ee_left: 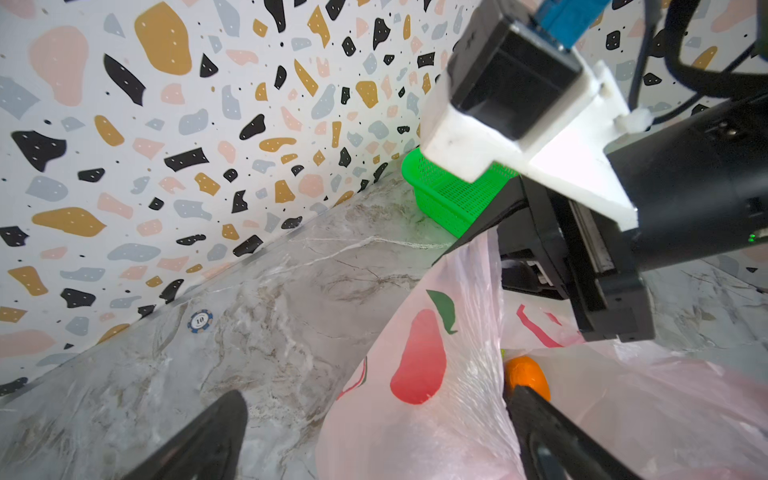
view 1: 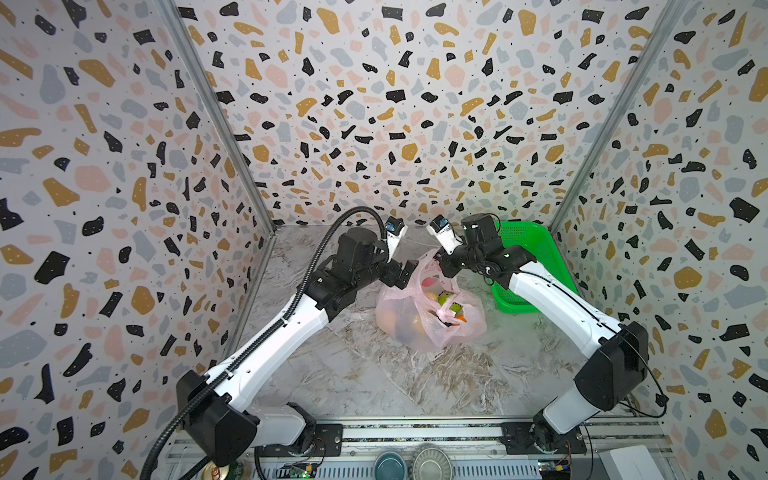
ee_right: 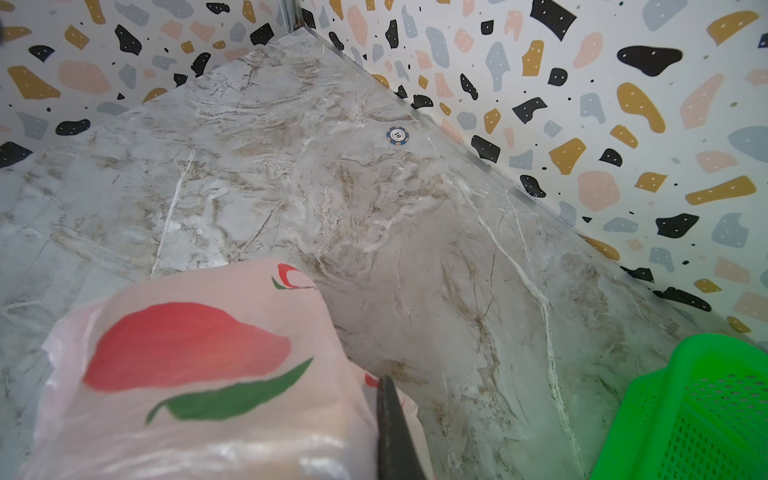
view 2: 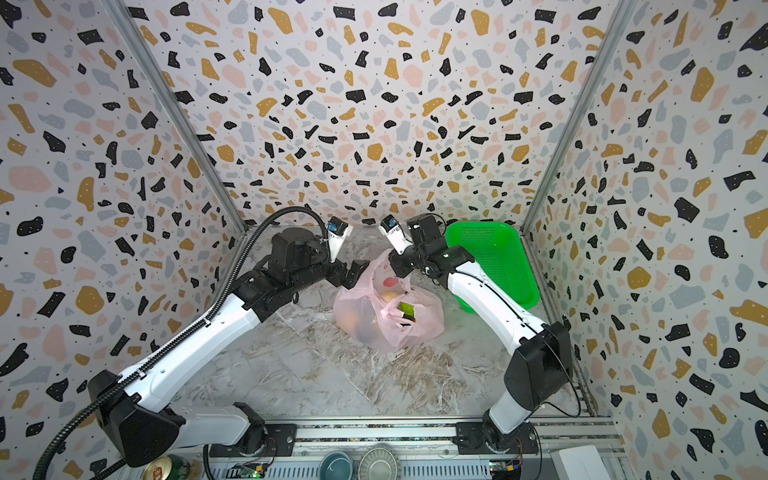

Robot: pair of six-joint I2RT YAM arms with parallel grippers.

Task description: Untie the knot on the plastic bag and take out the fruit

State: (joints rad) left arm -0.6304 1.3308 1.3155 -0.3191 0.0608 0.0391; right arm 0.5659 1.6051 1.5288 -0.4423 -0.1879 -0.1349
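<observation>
since both top views show the same scene: the plastic bag (view 1: 428, 328) sits mid-frame on the marble table (view 1: 374, 382), mouth slack, with the fruit (view 1: 455, 308) inside, green, yellowish and orange lumps showing. a green basket (view 1: 536, 257) stands just right of it, partly behind the right arm (view 1: 552, 307). left gripper (view 1: 402, 275) is at the bag's upper left edge, jaws spread wide; right gripper (view 1: 441, 262) is pinched tight on the bag's top edge. terrazzo walls (view 1: 374, 104) box it all in. left wrist view: both fingers (ee_left: 208, 440) far apart with the bag's printed side between them, an orange fruit (ee_left: 525, 374) beside one, the right gripper clamping a raised corner of plastic, a poker chip (ee_left: 200, 321) on the marble near the wall. right wrist view: the bag's red-and-green print up close, basket beside it.
</observation>
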